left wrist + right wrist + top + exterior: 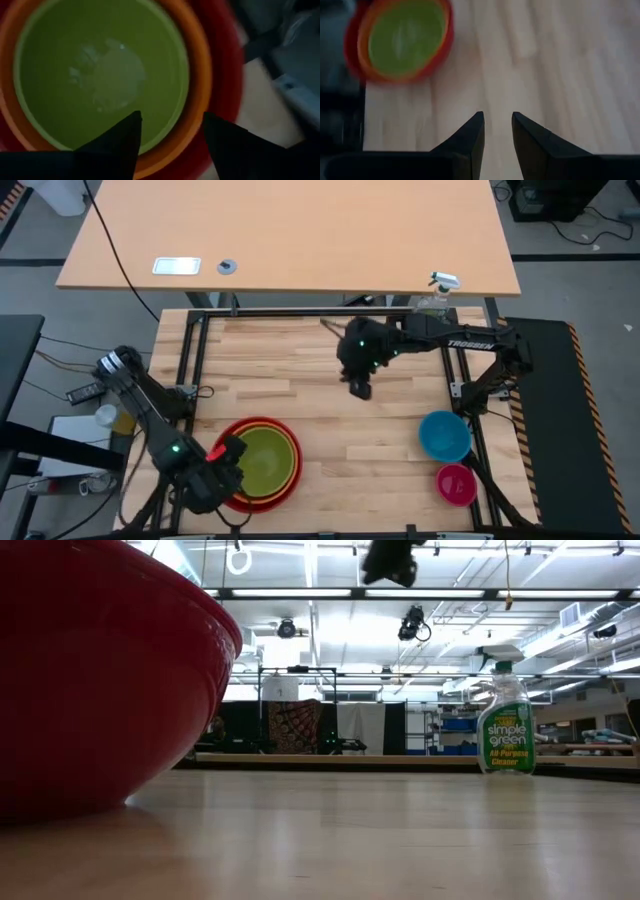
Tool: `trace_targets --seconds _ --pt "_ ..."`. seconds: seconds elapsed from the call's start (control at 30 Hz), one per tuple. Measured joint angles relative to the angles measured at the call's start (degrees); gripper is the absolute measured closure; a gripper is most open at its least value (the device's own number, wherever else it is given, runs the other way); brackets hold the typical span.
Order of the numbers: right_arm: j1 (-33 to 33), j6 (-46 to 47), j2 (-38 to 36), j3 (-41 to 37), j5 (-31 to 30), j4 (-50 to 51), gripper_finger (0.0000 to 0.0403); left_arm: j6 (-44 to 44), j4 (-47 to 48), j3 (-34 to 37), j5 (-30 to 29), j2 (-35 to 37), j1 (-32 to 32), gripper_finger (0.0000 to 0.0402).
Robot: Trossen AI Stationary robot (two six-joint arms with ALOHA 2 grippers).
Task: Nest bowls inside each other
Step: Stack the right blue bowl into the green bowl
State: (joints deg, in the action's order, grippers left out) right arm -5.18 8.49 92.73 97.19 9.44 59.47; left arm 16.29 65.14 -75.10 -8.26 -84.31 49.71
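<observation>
The red bowl, already holding orange and lime green, sits under the left gripper, fingers apart, which could snag the rim; blue and magenta wait well apart.

Two dark arms, green lights
</observation>
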Motion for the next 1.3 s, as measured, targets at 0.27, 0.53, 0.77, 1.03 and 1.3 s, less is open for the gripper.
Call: trace_targets --seconds 0.27,0.53,0.77,1.03,1.3 --pt "3.6 -6.2 0.0 -1.2 2.1 12.0 0.029 12.6 2.6 -1.4 -9.0 9.1 -0.9 0.0192" --pt "5.1 -8.0 0.0 -12.4 4.9 24.8 0.0242 25.8 5.4 -1.4 -25.5 19.2 -0.9 0.0232" --pt "5.4 -12.0 -0.1 -22.2 4.1 30.2 0.0187 29.7 4.5 -1.4 -28.6 23.7 -0.9 0.0245" --pt "6.8 -20.1 -0.1 -35.2 6.9 28.3 0.0147 29.6 4.5 -1.4 -29.4 24.0 -1.5 0.0245" --pt "8.9 -21.6 -0.1 -43.7 5.8 19.5 0.0172 28.3 4.5 -1.4 -29.6 24.0 -2.8 0.0246"
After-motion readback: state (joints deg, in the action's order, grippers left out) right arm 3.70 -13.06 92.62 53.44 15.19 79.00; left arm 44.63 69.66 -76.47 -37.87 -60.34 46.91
